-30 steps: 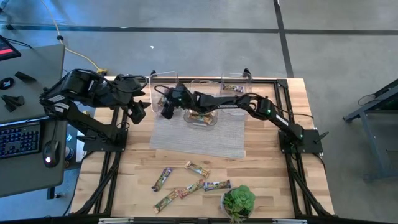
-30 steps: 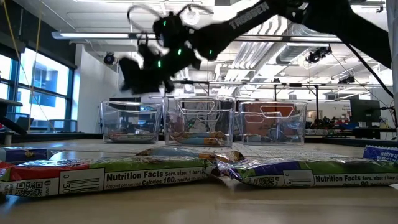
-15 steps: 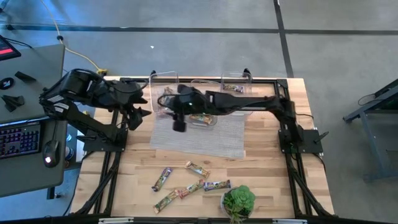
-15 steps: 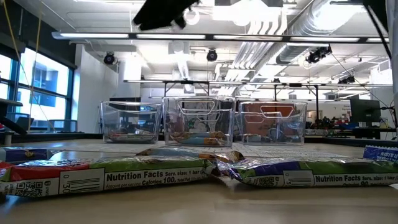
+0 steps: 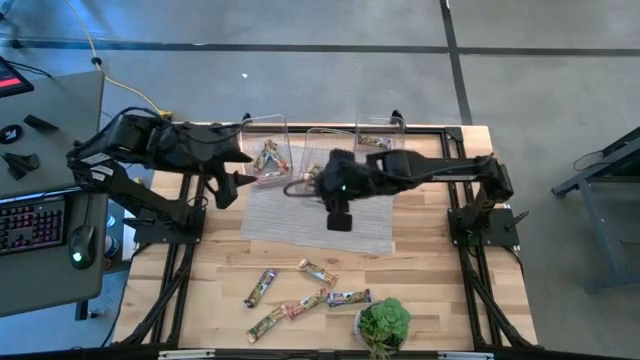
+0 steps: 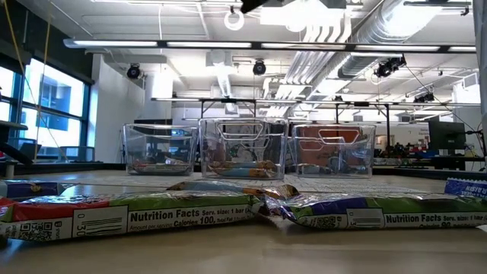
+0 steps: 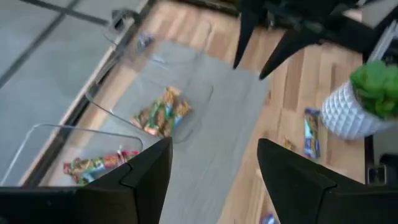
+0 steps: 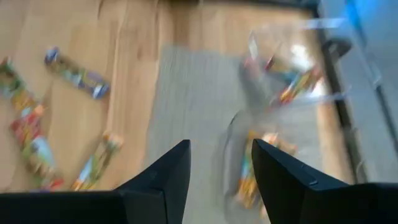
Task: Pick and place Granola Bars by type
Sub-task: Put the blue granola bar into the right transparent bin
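We see the right gripper (image 5: 339, 221) hanging over the grey mat (image 5: 300, 222) in the middle of the table (image 5: 430, 275), where a second ago it was back over the left clear bin (image 5: 266, 158). Its arm now stretches across the middle bin (image 5: 322, 165) from the right side. In the right wrist view its two fingers (image 8: 163, 180) stand apart with nothing between them, so it holds nothing.

The left gripper (image 5: 227, 190) sits at the left edge of the mat, just beside the left bin, much as it did before. Its fingers (image 7: 140, 180) are spread wide and empty.

Granola bars (image 5: 269, 160) lie in the left bin, and more (image 7: 160, 112) lie in the middle bin. A single bar (image 5: 375, 142) rests in the right bin (image 5: 382, 135). Five loose bars (image 5: 305, 290) lie scattered on the bare wood near the front edge, unmoved since the earlier frames, just beside the potted plant (image 5: 383, 324).

From table height, two bars (image 6: 144, 213) fill the foreground, and the three bins stand in a row behind them. The arm that crossed that view earlier now shows only as a dark bit at the top edge.
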Robot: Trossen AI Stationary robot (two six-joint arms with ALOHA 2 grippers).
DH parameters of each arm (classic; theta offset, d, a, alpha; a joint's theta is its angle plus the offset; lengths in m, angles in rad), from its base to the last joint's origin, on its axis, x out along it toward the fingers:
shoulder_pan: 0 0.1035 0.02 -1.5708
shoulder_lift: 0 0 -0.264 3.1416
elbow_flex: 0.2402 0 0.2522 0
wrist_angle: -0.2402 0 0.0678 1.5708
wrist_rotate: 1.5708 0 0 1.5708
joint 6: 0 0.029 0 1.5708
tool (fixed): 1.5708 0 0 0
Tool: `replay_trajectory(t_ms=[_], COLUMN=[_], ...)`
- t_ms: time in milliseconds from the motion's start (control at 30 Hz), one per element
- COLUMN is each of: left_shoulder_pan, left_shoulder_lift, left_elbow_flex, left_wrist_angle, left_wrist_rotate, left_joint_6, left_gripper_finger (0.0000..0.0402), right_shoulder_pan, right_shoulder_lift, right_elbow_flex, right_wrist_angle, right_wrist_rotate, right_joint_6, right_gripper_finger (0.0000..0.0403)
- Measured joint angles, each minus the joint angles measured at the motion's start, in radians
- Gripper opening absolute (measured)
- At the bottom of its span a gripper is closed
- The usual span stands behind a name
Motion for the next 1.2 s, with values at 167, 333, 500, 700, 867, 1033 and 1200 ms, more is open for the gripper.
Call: replay_trajectory(t_ms=[167,333,500,700,867,1033,1200], left_shoulder_pan=[0.0,-0.049,-0.1,-0.204,-0.324,-0.439,-0.504], left_shoulder_lift=[0.04,0.058,0.06,0.05,0.052,0.053,0.053], left_elbow_flex=[-0.005,-0.124,-0.303,-0.525,-0.705,-0.893,-1.037], left_wrist_angle=[-0.126,-0.186,-0.167,0.029,0.344,0.638,0.849], left_wrist_rotate=[0.191,0.283,0.377,0.259,0.26,0.187,0.225], left_joint_6=[-0.1,-0.242,-0.342,-0.516,-0.64,-0.768,-0.869], left_gripper_finger=[0.0228,0.0228,0.0228,0.0228,0.0228,0.0228,0.0228], right_shoulder_pan=[0.053,0.086,0.096,0.116,0.121,0.121,0.121], right_shoulder_lift=[0.001,0.001,0.0,-0.042,-0.133,-0.253,-0.338], right_elbow_flex=[-0.073,-0.187,-0.299,-0.413,-0.572,-0.781,-0.976], right_wrist_angle=[-0.017,0.002,0.029,0.1,0.247,0.541,0.873], right_wrist_rotate=[0.007,0.049,0.119,0.118,0.05,0.039,0.004], right_joint_6=[0.052,0.058,0.157,0.205,0.23,0.233,0.236], right_gripper_finger=[0.0156,0.0156,0.0156,0.0156,0.0157,0.0154,0.0154])
